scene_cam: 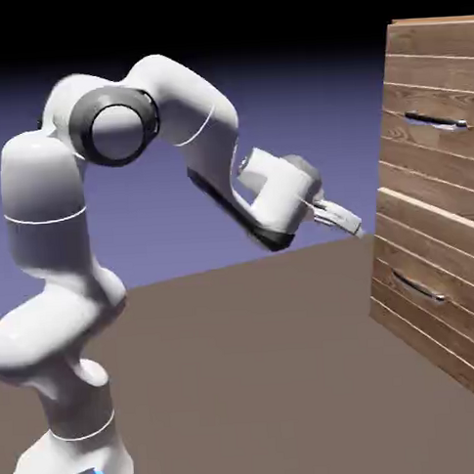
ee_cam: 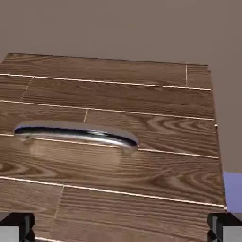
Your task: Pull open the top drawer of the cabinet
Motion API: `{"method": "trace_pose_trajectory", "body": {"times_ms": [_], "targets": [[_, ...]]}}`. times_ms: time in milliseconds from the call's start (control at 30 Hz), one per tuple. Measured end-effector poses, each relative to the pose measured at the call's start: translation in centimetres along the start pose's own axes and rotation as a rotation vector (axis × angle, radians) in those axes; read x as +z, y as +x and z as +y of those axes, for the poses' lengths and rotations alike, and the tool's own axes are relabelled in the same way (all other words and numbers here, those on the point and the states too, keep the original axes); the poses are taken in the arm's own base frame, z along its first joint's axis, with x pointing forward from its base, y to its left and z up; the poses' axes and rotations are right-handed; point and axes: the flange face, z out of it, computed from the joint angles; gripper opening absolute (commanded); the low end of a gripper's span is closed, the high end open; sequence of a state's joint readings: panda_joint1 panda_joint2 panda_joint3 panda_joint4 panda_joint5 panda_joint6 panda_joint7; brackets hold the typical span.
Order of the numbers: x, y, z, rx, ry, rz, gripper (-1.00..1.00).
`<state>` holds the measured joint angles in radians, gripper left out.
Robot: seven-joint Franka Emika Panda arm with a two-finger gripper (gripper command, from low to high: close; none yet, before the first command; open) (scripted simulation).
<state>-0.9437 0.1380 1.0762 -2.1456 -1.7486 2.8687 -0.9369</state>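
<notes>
the claw [scene_cam: 358, 232] is wide open and holds nothing, at right of centre, probably to receive the bar handle [scene_cam: 434, 120], upper right.

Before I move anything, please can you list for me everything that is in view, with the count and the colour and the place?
cabinet: 1, brown wood planks, at the exterior view's right
upper drawer: 1, brown wood, top part of the cabinet, closed
lower drawer: 1, brown wood, below the upper one
handles: 2, silver, one on each drawer front
ground surface: 1, plain brown, under the arm and cabinet
backdrop: 1, blue-violet, fading to black at the top, behind everything
robot arm: 1, white with dark grey and black parts, at the exterior view's left, reaching right
claw: 1, white with grey tips, at the arm's end, open, short of the cabinet
</notes>
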Motion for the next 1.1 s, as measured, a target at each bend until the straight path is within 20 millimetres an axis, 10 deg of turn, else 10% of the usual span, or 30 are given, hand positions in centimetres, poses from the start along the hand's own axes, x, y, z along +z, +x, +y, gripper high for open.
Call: {"method": "trace_pose_trajectory", "body": {"times_ms": [333, 667, 967, 1000, 1100], "targets": [[-0.3, -6.9, 0.6, -0.638, -0.117, -0.239, 0.00], [-4.0, -18.7, -1.6, -1.188, -0.002, -0.645, 0.00], [-0.5, -21.1, -0.2, -1.191, 0.001, -0.652, 0.00], [0.0, -21.2, 0.0, -1.194, 0.002, -0.650, -1.00], [-0.6, -20.9, -0.3, -1.193, 0.002, -0.650, -1.00]]}}
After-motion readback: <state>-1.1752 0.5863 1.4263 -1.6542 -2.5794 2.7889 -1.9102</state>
